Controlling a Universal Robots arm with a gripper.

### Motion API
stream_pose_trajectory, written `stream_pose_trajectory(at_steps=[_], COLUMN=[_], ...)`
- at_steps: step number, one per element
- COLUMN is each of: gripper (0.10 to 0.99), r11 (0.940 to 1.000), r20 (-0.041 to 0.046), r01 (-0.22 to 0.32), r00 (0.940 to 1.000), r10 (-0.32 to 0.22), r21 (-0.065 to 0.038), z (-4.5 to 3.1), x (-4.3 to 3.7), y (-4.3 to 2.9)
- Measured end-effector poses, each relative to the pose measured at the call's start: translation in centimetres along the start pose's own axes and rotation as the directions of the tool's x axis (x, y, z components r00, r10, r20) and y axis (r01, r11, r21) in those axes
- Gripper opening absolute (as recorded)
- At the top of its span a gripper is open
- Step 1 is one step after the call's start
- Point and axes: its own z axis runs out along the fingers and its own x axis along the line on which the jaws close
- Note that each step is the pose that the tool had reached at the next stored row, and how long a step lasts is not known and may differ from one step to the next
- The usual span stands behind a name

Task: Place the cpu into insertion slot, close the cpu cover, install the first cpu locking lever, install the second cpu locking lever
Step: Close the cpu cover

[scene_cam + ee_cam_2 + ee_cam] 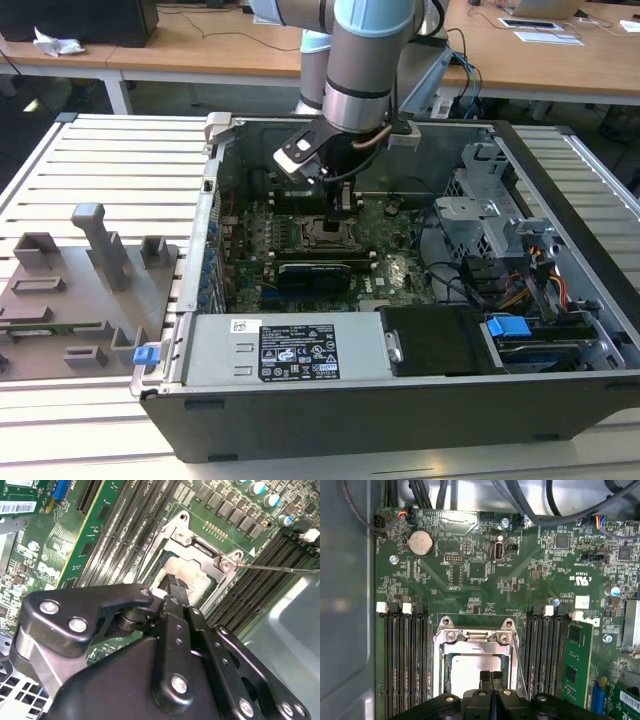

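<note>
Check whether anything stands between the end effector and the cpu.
Nothing visible does. The end effector hangs close over the cpu, which shows bare through the cover window. A thin lever runs off to one side.

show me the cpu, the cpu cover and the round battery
cpu (467, 672): first wrist view, bare silver top.
cpu cover (475, 647): first wrist view, metal bar along one edge.
round battery (420, 542): first wrist view, centre of its face.

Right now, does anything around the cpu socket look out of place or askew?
A locking lever sticks out sideways from a corner of the cpu cover, across the memory slots, not tucked along the frame, so it looks unlatched. The cpu sits square in the cover's window, by the shut gripper.
</note>
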Motion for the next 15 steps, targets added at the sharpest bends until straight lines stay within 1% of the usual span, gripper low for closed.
stream_pose_trajectory(at_steps=[2, 3, 5, 6, 9, 12, 15], gripper=[0.106, 0.106, 0.106, 0.106, 0.106, 0.106, 0.106], r11=[1.0000, 1.0000, 1.0000, 1.0000, 1.0000, 1.0000, 1.0000], r20=[-0.0001, -0.0001, 0.0000, -0.0001, -0.0001, -0.0001, -0.0001], r01=[0.000, 0.000, 0.000, 0.000, 0.000, 0.000, 0.000], r00=[1.0000, 1.0000, 1.0000, 1.0000, 1.0000, 1.0000, 1.0000], r10=[0.000, 0.000, 0.000, 0.000, 0.000, 0.000, 0.000], r21=[0.000, 0.000, 0.000, 0.000, 0.000, 0.000, 0.000], z=[-0.46, -0.93, -1.96, -3.09, -4.31, -5.09, -5.46], x=[-0.02, -0.04, -0.08, -0.12, -0.17, -0.20, -0.21], y=[-0.03, -0.06, -0.12, -0.19, -0.26, -0.30, -0.33])
